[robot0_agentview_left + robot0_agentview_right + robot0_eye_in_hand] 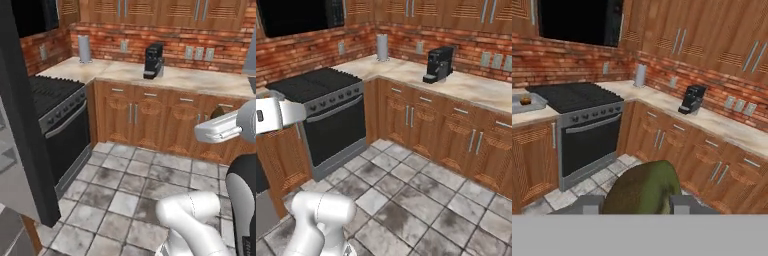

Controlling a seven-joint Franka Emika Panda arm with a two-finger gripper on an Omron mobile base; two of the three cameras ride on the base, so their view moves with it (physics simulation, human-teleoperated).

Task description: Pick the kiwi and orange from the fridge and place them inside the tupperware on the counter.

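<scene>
In the hand view the gripper (636, 205) was clamped on the one kiwi (643, 189), a dark olive lump seated between the two finger tips (590, 205), its long axis tilted up toward the right of that view. Beyond it stood one black stove (577, 97). On the counter (527, 116) left of the stove sat one grey tupperware (536, 105) with the single orange (525, 100) inside. Farther along the counter were one black coffee machine (691, 99) and one grey paper towel roll.
</scene>
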